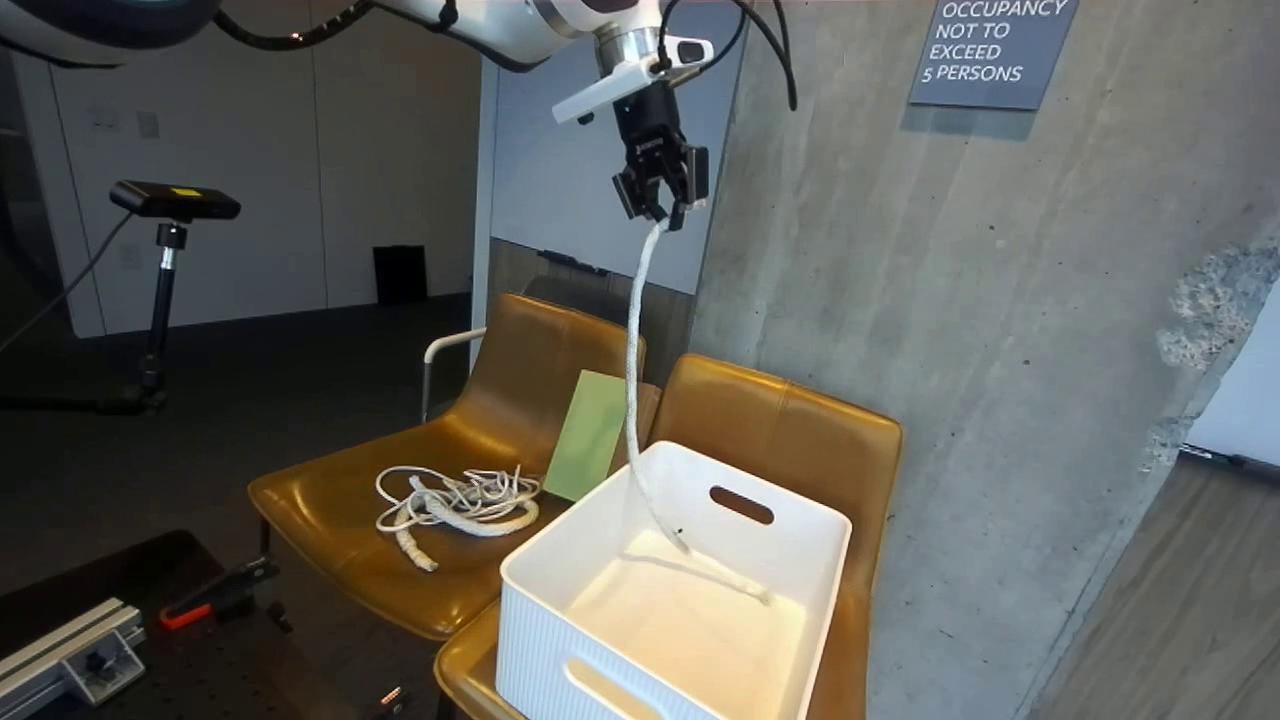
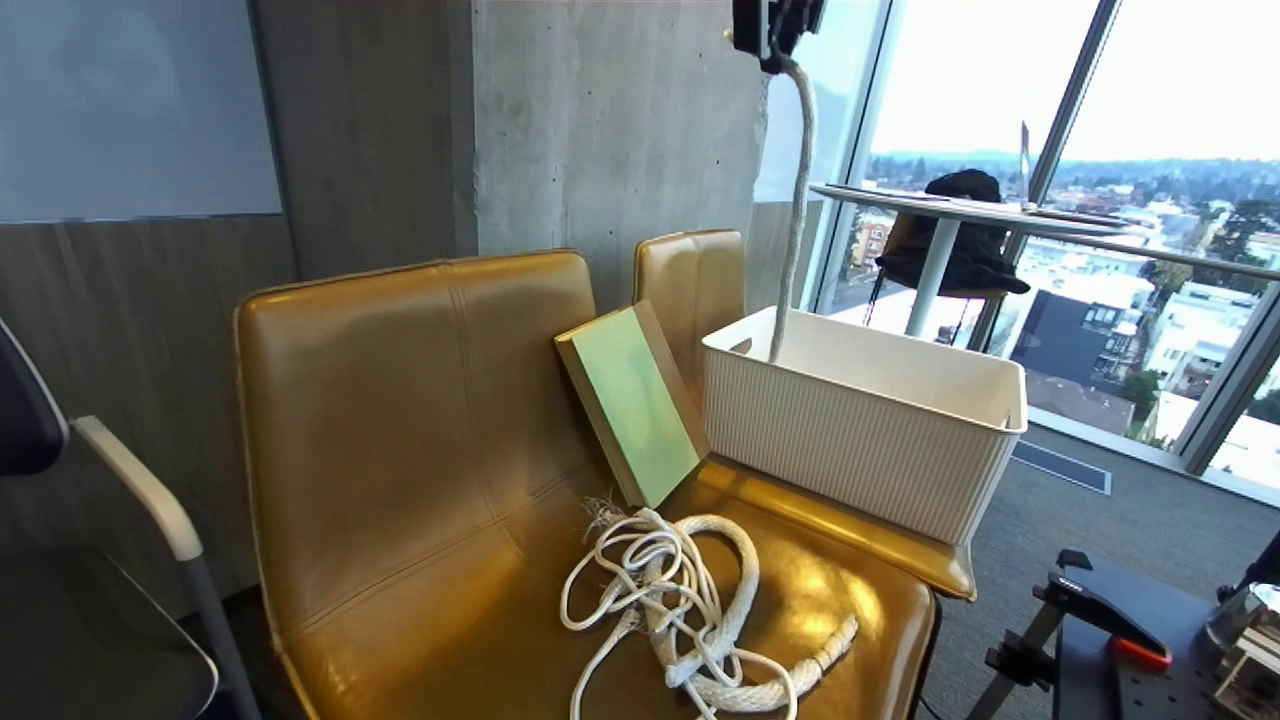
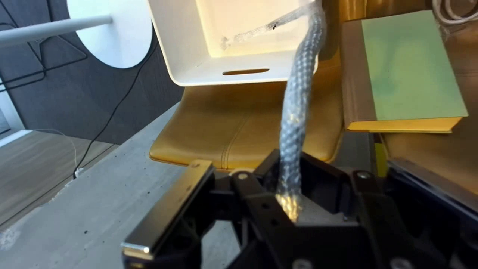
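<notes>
White cordage forms a loose bundle (image 1: 460,500) on a tan chair (image 1: 320,510), at ten o'clock from the bin (image 1: 540,640), taken as dial centre in an exterior view. At eleven o'clock, a green book (image 1: 585,435) stands tilted. At twelve o'clock, well above the bin, the gripper (image 1: 667,215) is clamped on the upper end of a thick rope (image 1: 633,370); the wrist view shows the rope passing between the jaws. The rope drops into the bin, where its lower length trails between four and five o'clock; contact with the bin floor cannot be confirmed. For sound handling, apply firm grip force, since a round braid may roll or slip. Move slowly to limit swing, keep the hanging length inside the rim and clear of the handle slot (image 1: 742,505), and adjust height in small increments so that slack folds without kinking. Markings, same order: the yellow label (image 1: 186,192) on the black device (image 1: 215,207) at ten o'clock is too small to read; the book shows no legible title; the grey sign (image 1: 990,60) at one o'clock reads "OCCUPANCY NOT TO EXCEED 5 PERSONS" in its visible lines. No brand name can be made out.
</notes>
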Controlling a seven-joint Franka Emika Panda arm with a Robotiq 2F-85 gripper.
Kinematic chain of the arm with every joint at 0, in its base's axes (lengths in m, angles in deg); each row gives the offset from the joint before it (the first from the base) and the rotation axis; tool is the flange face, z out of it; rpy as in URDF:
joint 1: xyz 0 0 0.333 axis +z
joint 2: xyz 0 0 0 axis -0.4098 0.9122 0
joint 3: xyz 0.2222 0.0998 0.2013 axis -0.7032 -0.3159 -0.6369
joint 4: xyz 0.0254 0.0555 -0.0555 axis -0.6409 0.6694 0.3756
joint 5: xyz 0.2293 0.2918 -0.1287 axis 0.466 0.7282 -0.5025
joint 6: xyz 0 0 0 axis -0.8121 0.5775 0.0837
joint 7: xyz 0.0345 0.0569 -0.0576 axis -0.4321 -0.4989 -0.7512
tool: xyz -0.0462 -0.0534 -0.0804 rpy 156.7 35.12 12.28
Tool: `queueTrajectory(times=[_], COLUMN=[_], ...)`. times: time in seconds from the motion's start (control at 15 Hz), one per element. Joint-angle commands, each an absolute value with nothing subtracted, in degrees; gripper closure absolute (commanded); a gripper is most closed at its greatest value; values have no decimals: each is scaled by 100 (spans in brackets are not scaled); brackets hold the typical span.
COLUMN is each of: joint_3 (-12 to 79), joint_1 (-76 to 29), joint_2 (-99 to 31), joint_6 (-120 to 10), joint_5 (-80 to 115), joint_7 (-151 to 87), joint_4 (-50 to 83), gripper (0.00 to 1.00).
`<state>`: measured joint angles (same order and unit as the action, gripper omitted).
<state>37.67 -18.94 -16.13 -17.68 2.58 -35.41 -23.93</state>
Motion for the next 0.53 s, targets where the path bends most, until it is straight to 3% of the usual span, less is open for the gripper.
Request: queueTrajectory(times=[0.0, 0.47], joint_3=[3713, 3657], joint_1=[-1099, 648], joint_2=[-1768, -1374], joint_6=[-1368, -512], joint_5=[-165, -537], joint_7=[-3264, -2416], joint_4=[-2592, -3533], gripper=[97, 97])
